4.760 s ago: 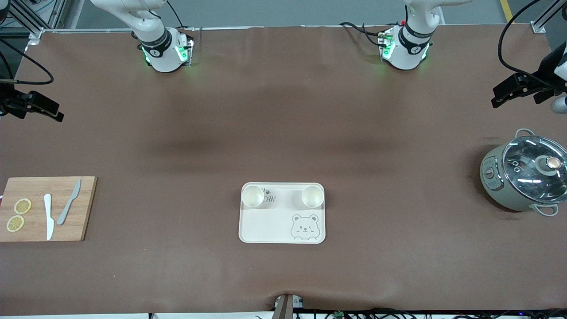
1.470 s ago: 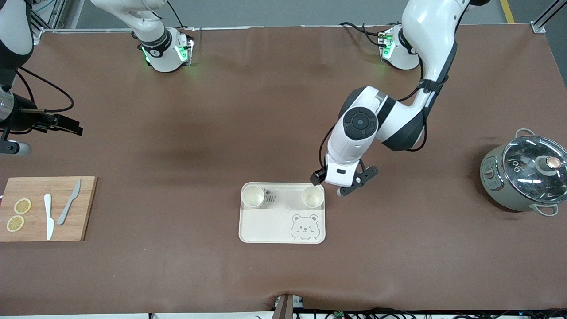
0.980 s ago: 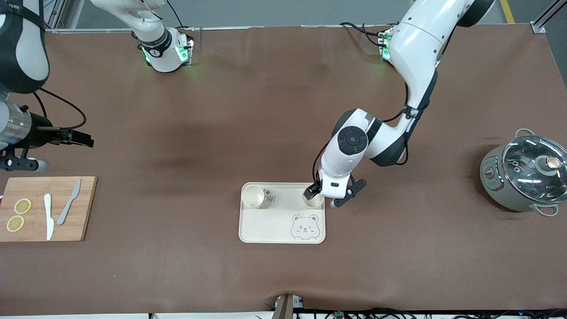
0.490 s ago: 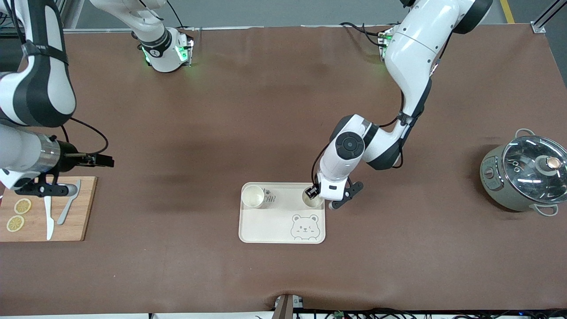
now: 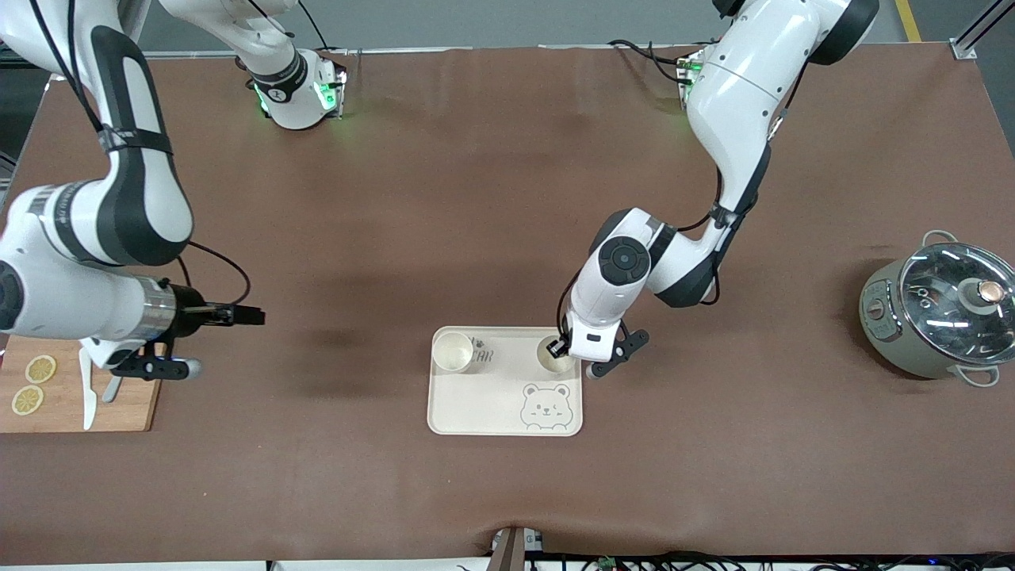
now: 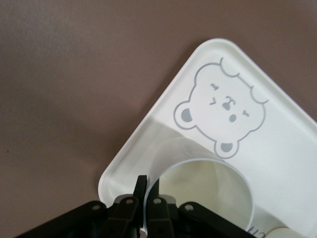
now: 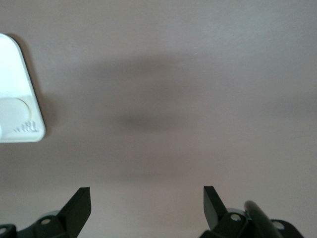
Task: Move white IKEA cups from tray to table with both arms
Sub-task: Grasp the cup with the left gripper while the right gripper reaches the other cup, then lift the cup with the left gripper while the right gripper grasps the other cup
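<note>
Two white cups stand in the bear tray [image 5: 492,404], in its two corners farthest from the front camera. My left gripper [image 5: 561,347] is shut on the rim of the cup [image 5: 550,358] toward the left arm's end. In the left wrist view the fingertips [image 6: 142,184] pinch that cup's wall [image 6: 208,191], one inside and one outside. The other cup [image 5: 453,351] stands free. My right gripper [image 5: 252,315] is open and empty over bare table between the cutting board and the tray. The right wrist view shows its spread jaws [image 7: 147,198] and a tray corner [image 7: 20,74].
A wooden cutting board [image 5: 139,400] with lemon slices [image 5: 40,369] and a white knife [image 5: 87,404] lies at the right arm's end, partly under the right arm. A grey-green lidded pot [image 5: 936,317] stands at the left arm's end.
The left arm came in from the table's end, lowered onto the cup and closed on its rim. The right arm swung in over the cutting board toward the tray.
</note>
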Tool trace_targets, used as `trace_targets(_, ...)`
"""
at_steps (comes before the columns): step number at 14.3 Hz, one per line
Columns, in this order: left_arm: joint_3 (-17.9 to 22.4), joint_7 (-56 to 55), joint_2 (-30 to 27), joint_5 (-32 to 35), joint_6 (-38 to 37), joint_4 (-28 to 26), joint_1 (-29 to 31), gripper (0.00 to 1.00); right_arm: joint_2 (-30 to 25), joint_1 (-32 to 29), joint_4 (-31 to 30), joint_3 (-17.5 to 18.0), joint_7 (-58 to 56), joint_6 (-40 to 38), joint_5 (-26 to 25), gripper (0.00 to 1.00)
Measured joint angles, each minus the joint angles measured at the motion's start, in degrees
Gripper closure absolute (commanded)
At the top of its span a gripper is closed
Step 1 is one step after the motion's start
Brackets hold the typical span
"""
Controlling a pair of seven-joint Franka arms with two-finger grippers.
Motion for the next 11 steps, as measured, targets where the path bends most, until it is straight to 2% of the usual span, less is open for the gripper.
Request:
trace_targets(4, 0.47, 1.37, -3.85, 0.48, -2.42, 0.98, 0.88, 1.00, 2.44, 5.58, 0.11, 0.13, 11.60, 3.51, 3.84, 0.00)
trace_targets(6, 0.49, 5.53, -7.40, 0.49, -6.65, 1.11, 3.26, 1.00, 4.09, 9.12, 0.11, 0.21, 17.61, 5.72, 4.02, 0.00)
trace_targets(11, 0.46, 16.95, -14.30, 0.49, -17.23, 0.98, 9.08, 1.00, 8.16, 16.01, -0.08, 0.27, 23.31, 14.59, 4.15, 0.00)
